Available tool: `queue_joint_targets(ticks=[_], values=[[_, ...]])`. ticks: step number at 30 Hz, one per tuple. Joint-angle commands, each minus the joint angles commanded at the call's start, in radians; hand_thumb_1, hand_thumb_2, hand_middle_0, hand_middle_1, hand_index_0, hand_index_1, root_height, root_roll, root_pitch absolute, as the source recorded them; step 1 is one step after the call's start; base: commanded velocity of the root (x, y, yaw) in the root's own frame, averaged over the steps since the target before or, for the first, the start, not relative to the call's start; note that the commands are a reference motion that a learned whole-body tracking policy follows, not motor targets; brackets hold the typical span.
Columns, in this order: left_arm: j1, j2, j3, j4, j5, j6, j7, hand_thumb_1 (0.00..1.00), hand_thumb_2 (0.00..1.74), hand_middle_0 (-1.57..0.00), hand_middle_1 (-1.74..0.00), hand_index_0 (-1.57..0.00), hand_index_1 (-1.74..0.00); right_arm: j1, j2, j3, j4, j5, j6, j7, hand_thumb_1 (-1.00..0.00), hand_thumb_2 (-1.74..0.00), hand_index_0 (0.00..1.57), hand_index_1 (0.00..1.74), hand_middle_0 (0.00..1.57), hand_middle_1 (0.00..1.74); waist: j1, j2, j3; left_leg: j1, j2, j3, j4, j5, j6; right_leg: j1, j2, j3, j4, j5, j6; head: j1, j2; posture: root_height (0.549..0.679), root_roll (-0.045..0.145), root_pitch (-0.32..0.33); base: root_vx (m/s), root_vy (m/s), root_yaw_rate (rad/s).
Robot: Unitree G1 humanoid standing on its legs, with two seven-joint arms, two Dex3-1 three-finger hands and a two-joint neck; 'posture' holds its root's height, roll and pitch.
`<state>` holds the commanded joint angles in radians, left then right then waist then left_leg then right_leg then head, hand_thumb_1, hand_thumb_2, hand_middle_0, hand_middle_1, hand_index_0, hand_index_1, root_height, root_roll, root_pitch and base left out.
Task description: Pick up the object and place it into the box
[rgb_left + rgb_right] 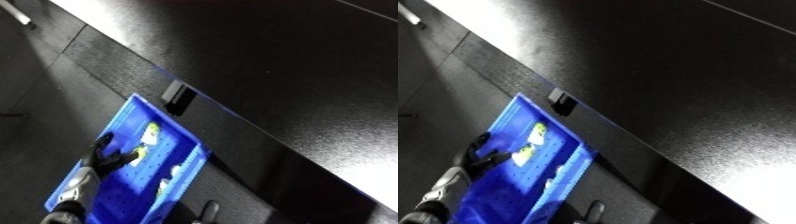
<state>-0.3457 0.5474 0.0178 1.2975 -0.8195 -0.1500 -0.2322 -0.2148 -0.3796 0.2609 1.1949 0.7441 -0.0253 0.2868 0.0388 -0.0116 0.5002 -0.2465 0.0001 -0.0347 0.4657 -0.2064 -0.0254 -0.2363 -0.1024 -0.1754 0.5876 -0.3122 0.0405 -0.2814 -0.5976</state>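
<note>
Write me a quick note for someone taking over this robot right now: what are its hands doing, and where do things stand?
Left hand: reaching into the blue bin, fingers next to a yellow-white object; whether it grips it I cannot tell.
Right hand: only a dark fingertip in view, at the bottom edge, right of the bin.
Things: the bin sits beside the dark table; pale objects lie inside it, including one nearer the bin's lower end.
Done: objects are in the bin.
Left: withdraw the left hand; check for anything not yet binned, none shows here.

One arm in clear view: black hand (108,156) with dark fingers and thumb, matte finish. Behind it a silver-white forearm (75,186), smooth rounded casing with a darker band near the wrist. Cables, screws and markings too blurred to tell.
</note>
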Motion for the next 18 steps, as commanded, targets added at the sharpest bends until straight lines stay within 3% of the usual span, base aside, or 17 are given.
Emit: queue_joint_targets(ticks=[7,11,14,18], values=[[0.043,-0.082,-0.084,-0.019,0.123,0.02,-0.015,0.0,0.0,0.0,0.0,0.0,0.0,-0.019,-0.01,-0.026,0.015,-0.01,0.008,-0.017,0.0,0.0,0.0,0.0,0.0,0.0,-0.017,0.025,-0.014,0.019,0.008,0.013,-0.034,0.017,-0.0044,-0.008,0.0009,0.014,-0.013,0.019,0.0045,0.29,0.04,0.656,0.023,-0.032,-0.037,0.016,-0.128],[0.066,-0.135,-0.122,-0.023,0.171,0.04,0.023,0.0,0.0,0.0,0.0,0.0,0.0,-0.034,-0.018,-0.042,0.03,-0.029,0.03,-0.018,0.0,0.0,0.0,0.0,0.0,0.0,-0.031,0.033,-0.029,0.025,0.008,0.021,-0.03,0.011,-0.0055,-0.007,0.0046,0.025,-0.038,0.039,0.0076,0.37,0.019,0.656,0.023,-0.032,-0.015,0.013,-0.142],[0.084,-0.166,-0.135,-0.023,0.2,0.062,0.049,0.0,0.0,0.0,0.0,0.0,0.0,-0.034,-0.021,-0.051,0.035,-0.049,0.044,-0.017,0.0,0.0,0.0,0.0,0.0,0.0,-0.04,0.037,-0.042,0.042,0.008,0.03,-0.034,0.008,-0.0072,0.009,0.0111,0.029,-0.07,0.057,0.01,0.409,-0.007,0.658,0.022,-0.036,0.027,0.021,-0.175],[0.116,-0.201,-0.143,-0.022,0.235,0.074,0.069,0.0,0.0,0.0,0.0,0.0,0.0,-0.013,-0.009,-0.063,0.039,-0.087,0.049,-0.011,0.0,0.0,0.0,0.0,0.0,0.0,-0.049,0.037,-0.075,0.087,0.009,0.043,-0.079,0.019,-0.012,0.049,0.0164,0.033,-0.137,0.085,0.0218,0.452,-0.057,0.663,0.02,-0.039,0.071,0.011,-0.187]])
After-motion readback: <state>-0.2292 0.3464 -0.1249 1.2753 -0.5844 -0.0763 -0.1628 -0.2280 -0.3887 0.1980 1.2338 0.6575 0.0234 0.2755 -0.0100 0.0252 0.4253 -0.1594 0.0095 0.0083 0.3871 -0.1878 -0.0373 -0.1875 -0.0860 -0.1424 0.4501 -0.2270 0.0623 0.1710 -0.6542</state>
